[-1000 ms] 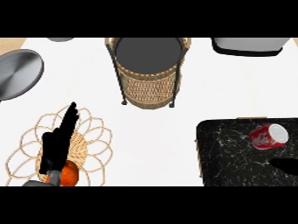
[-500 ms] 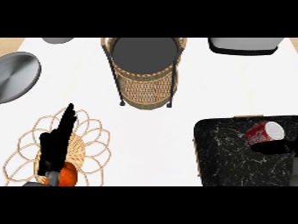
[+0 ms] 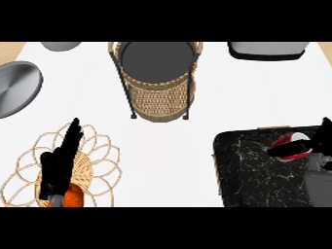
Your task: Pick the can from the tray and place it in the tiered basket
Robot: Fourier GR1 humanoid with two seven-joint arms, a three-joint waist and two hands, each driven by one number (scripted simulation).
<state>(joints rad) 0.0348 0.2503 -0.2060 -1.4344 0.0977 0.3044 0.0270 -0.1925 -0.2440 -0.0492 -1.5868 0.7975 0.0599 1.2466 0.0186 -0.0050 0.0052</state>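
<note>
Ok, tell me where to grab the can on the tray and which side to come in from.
Grip the can round its red side wall, near mid-length, probably best. It lies tipped on the black tray, its white end turned up and right, so the rounded wall is what fingers can close around. Come from the right, where the right hand already sits with a finger across it. The left hand rests far off over the wicker mat.

The white counter (image 3: 262,97) carried 1 wicker tiered basket (image 3: 156,92) at 12 o'clock, a grey pan (image 3: 7,90) at 10 o'clock, a woven flower-shaped trivet (image 3: 96,160) at 8 o'clock and a black marble tray (image 3: 254,175) at 4 o'clock.
</note>
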